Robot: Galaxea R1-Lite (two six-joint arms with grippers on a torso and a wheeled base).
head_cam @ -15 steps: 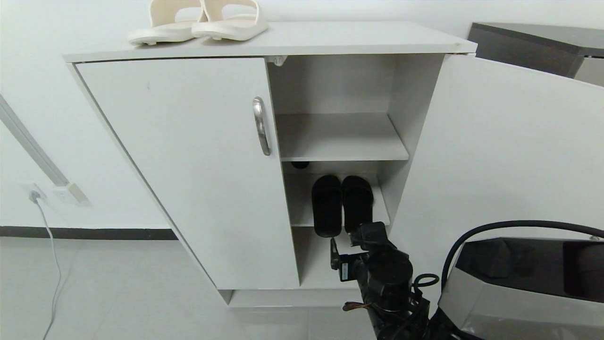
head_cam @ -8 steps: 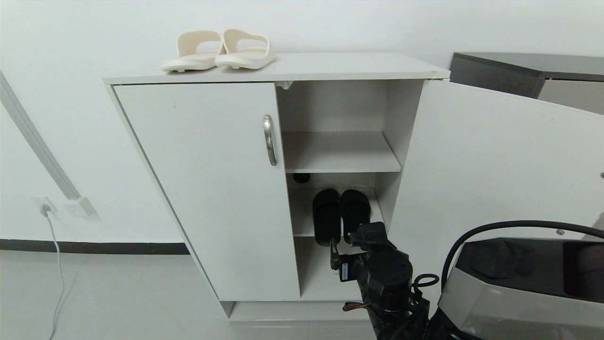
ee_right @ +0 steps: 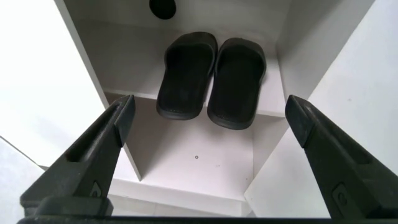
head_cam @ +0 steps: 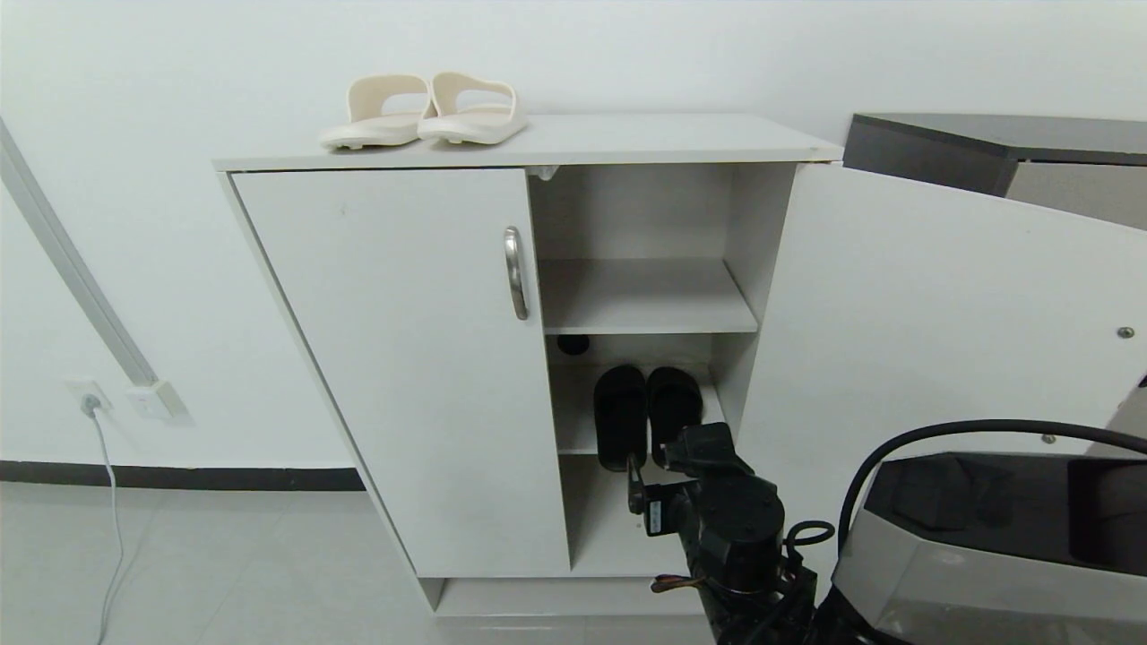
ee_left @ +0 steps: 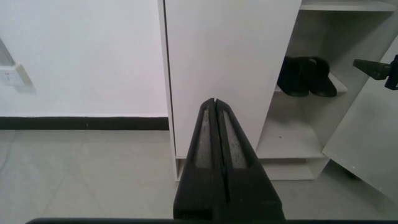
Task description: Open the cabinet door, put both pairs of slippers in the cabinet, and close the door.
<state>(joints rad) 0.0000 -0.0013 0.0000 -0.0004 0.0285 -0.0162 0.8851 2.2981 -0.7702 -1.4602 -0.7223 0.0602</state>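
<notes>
On top of the cabinet (head_cam: 645, 134), toward its left end, we see the cream slippers (head_cam: 426, 112) lying side by side and touching each other. Below them the left door (head_cam: 403, 358) is shut, with its metal handle (head_cam: 515, 273) at the inner edge. The right door (head_cam: 923, 322) stands wide open. Inside, the upper shelf (head_cam: 645, 300) carries nothing. The black slippers (head_cam: 647, 414) lie together on the shelf under it, with their ends a little over the front edge.

Our right gripper (head_cam: 668, 464) is in front of the open side, low, just before the black slippers and apart from them. Its fingers (ee_right: 93, 162) are spread wide and nothing is between them.

Our left gripper (ee_left: 215, 112) is held low, facing the shut door and the floor (ee_left: 81, 174). Its two fingers are pressed together and it has hold of nothing.

A wall socket (head_cam: 87, 403) with a cable is on the wall to the left of the cabinet.
</notes>
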